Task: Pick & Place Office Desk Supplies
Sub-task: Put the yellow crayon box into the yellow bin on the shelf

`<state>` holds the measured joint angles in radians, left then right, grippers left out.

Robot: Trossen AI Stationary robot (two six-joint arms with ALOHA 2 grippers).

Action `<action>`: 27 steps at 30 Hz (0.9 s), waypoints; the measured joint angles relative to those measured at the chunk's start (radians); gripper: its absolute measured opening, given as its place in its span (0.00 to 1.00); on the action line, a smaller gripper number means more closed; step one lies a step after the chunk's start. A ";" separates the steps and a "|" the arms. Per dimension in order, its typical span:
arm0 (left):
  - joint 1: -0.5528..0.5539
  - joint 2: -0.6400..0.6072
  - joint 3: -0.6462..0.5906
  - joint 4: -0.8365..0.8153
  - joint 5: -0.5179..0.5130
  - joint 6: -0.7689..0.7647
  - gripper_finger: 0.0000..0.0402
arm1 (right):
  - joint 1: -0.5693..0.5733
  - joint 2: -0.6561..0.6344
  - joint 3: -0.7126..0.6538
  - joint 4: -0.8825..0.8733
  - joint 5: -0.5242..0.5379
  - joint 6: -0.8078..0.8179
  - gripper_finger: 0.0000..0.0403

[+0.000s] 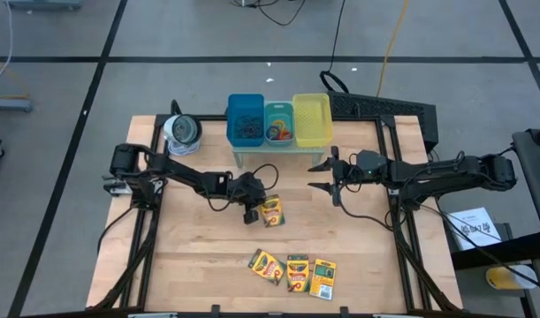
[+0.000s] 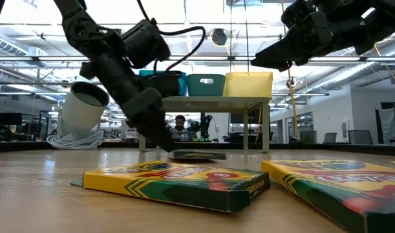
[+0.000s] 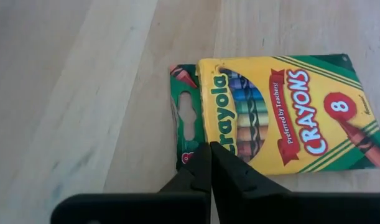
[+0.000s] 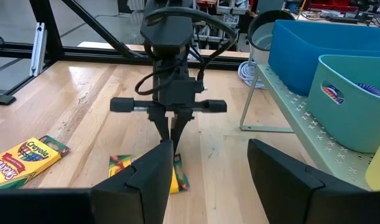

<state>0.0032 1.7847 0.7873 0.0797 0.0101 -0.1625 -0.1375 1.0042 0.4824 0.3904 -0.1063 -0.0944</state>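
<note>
- Four crayon boxes lie on the wooden surface (image 1: pixel 190 256): one (image 1: pixel 271 212) mid-surface, three (image 1: pixel 295 272) in a row near the front edge.
- Left tool (image 1: pixel 252 212) is down at the lone box's edge, fingers (image 3: pixel 202 177) pressed together at its green hang tab; whether they pinch the tab I cannot tell.
- Right tool (image 1: pixel 324 177) hangs above the surface near the bins (image 1: pixel 278 121), fingers half open, holding nothing.
- Coloured bands (image 1: pixel 277 132) sit in the teal bin.
</note>
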 joint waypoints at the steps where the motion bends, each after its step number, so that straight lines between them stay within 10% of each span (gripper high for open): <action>1: 0.000 -0.015 -0.001 -0.009 -0.005 0.000 0.00 | 0.000 0.000 0.000 0.000 0.000 0.000 0.49; 15: 0.006 -0.090 0.001 -0.025 -0.108 -0.029 0.03 | 0.000 0.000 0.000 0.001 0.001 -0.004 0.49; 27: 0.041 -0.066 0.003 -0.034 0.062 -0.185 0.55 | 0.000 0.000 0.000 0.001 0.000 -0.004 0.49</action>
<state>0.0444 1.7184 0.7905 0.0453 0.0725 -0.3470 -0.1375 1.0042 0.4824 0.3912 -0.1068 -0.0982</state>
